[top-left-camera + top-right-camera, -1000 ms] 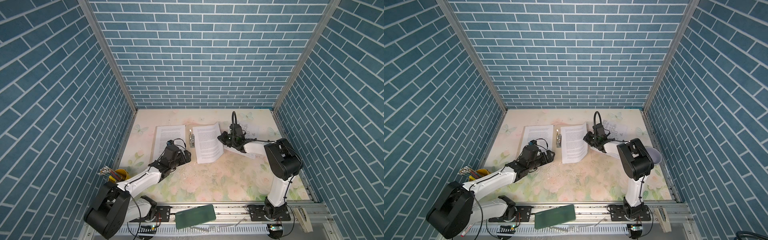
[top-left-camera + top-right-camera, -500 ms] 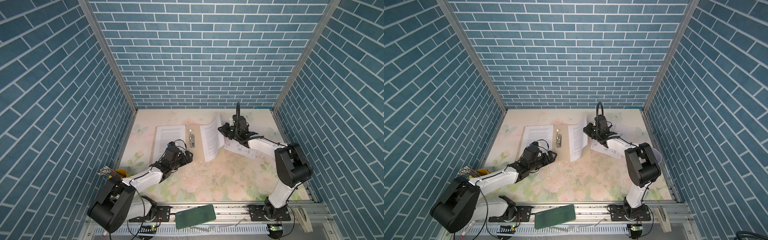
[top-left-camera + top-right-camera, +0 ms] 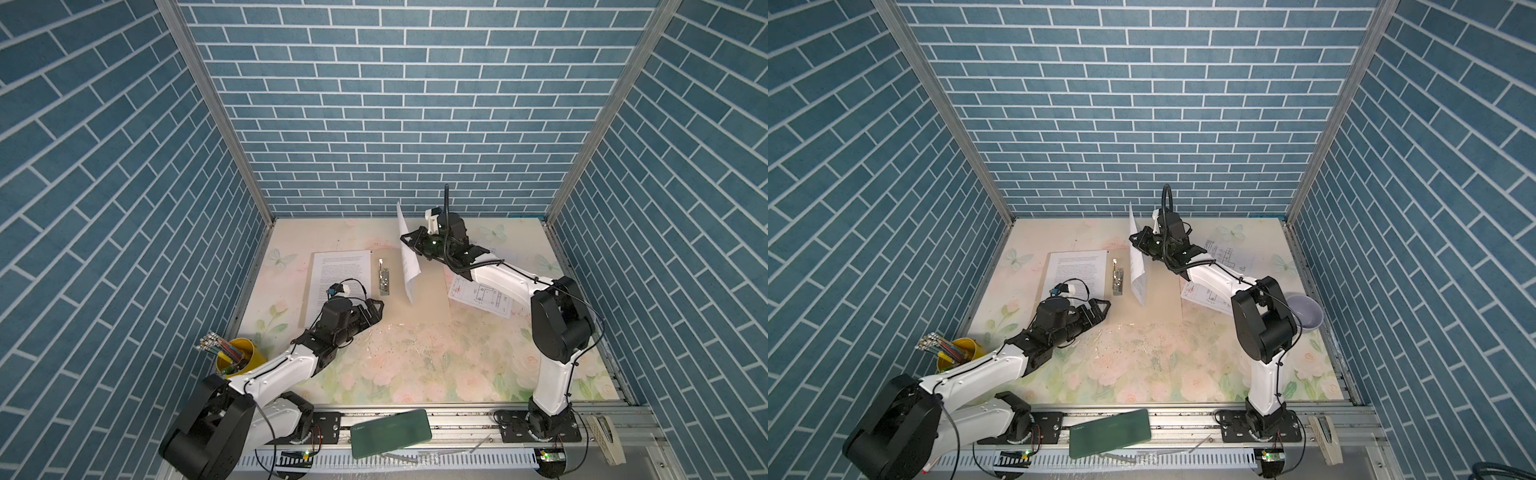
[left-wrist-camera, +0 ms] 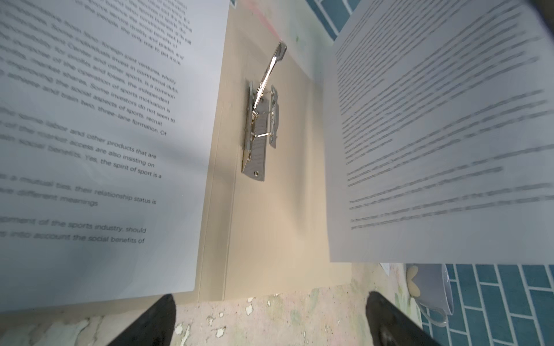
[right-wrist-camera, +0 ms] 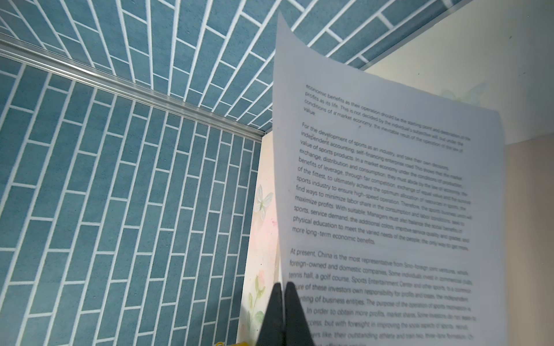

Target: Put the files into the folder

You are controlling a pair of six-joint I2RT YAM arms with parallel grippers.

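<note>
Right claw (image 3: 405, 240) is clamped hard on the edge of a printed text sheet (image 3: 409, 266), and I've got that page standing almost on edge in the air, just to the right-arm side of the metal clip (image 3: 383, 282). From the right wrist camera the two fingers (image 5: 295, 314) are pressed together on the paper's margin, with the text running away from them. The tan folder (image 3: 428, 299) lies open flat on the counter (image 3: 415, 365) with the clip's lever raised. Across the clip, on the left-arm side, another text sheet (image 3: 338, 274) lies flat on the folder's flap. Left claw (image 3: 376, 307) is spread as wide as it goes and has hold of nothing; it sits low by the folder's near edge, short of the clip. The diagram sheet (image 3: 478, 297) lies on the counter beyond the folder's edge, well to the right-arm side of the clip and partly under the right arm.
</note>
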